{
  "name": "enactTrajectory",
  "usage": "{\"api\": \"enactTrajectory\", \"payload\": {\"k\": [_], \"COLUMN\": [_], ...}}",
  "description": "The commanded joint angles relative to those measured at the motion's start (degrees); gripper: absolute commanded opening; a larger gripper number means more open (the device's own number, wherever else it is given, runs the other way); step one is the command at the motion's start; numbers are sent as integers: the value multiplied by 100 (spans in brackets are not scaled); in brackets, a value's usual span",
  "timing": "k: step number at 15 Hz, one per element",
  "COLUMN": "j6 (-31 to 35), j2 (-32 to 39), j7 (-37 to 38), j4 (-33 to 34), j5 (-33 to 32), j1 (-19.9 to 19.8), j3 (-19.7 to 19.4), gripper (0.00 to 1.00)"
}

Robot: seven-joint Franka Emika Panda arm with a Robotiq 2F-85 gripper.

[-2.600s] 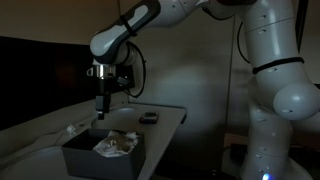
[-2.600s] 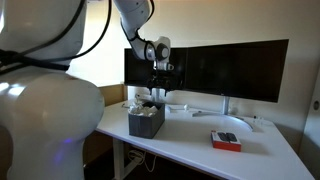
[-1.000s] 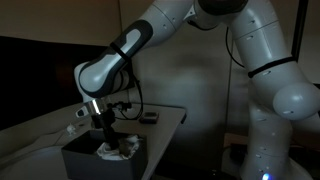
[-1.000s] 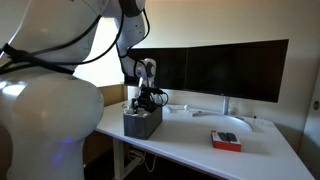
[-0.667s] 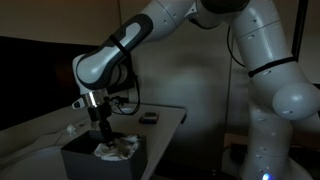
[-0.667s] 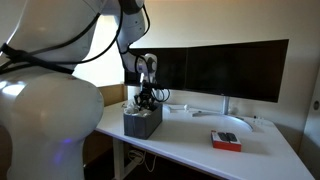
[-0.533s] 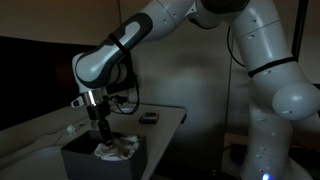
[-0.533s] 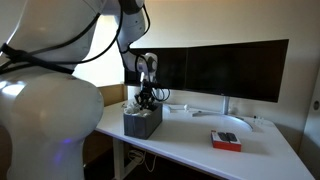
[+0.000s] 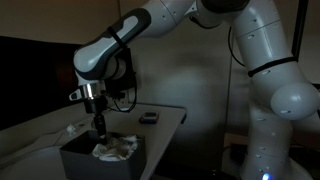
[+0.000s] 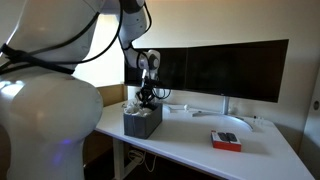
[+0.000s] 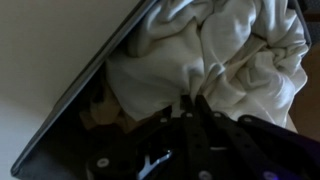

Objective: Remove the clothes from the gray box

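Clothes [image 9: 115, 147] lie in the gray box [image 9: 80, 161] under the downward-pointing gripper [image 9: 99, 128]; its jaws are shut.

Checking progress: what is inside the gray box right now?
Crumpled white cloth fills much of the gray box; some tan-brown material shows from beneath the cloth.

1. The clothes [image 11: 220, 60] lie inside the box [image 9: 85, 160].
2. My pincer [image 9: 99, 127] reaches down to them.
3. The box sits at one end of the desk [image 10: 190, 130], with monitors [image 10: 235, 72] behind it.
4. A flat case [image 10: 225, 140] lies well apart.
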Motion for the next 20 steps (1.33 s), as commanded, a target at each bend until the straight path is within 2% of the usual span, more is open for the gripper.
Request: {"api": "enactTrajectory", "payload": {"k": [1, 6, 7, 8, 10, 13, 18, 20], "j6": [-208, -478, -588, -753, -932, -1027, -775, -745], "j2": [-238, -295, -247, -226, -186, -34, 398, 582], "j7": [-196, -195, -224, -306, -444, -658, -961, -973], "j4": [314, 1093, 1149, 1153, 1036, 829, 549, 559], "j5": [129, -12, -7, 25, 49, 44, -85, -143], "j1": [-127, -79, -84, -94, -101, -99, -32, 4], "j3": [37, -18, -30, -23, -31, -33, -10, -9], "gripper": [8, 5, 31, 30, 40, 59, 91, 99]}}
